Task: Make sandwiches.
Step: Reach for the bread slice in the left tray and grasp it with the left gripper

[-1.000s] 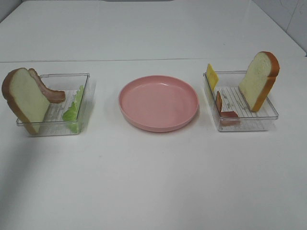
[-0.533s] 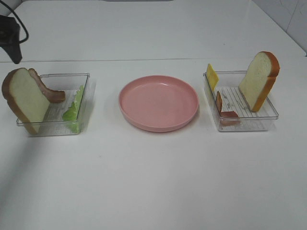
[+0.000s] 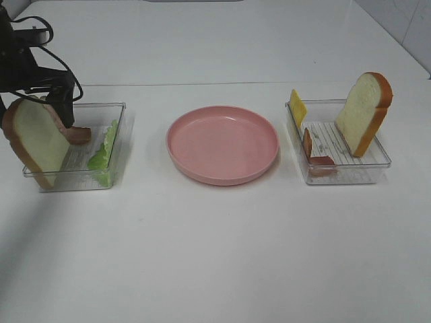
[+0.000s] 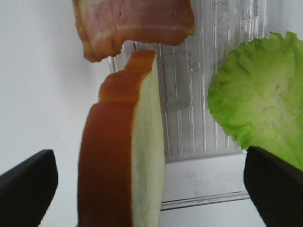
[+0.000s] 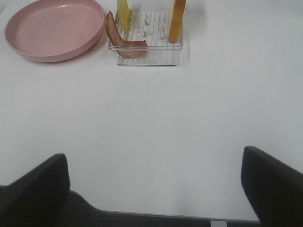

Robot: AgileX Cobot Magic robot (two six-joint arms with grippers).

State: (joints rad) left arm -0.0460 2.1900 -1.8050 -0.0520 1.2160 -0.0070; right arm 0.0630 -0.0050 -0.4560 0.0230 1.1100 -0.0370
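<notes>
Looking through my left gripper point(image 4: 150, 188) camera, what shows?
— I see its jaws spread wide, one each side of a bread slice point(image 3: 37, 138) standing on edge in the left tray point(image 3: 74, 183), with bacon point(image 4: 137, 21) and lettuce point(image 3: 102, 155) beside it.
— And my right gripper point(image 5: 154, 187)?
— Also wide, over the table point(image 5: 151, 118). The second slice point(image 3: 363, 114) leans in the right tray point(image 3: 350, 176).

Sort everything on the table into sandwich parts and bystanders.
Sandwich parts: left bread slice, left bacon strip, lettuce leaf, cheese slice, right bacon strip, right bread slice.

Bystanders: pink plate, left tray, right tray.
</notes>
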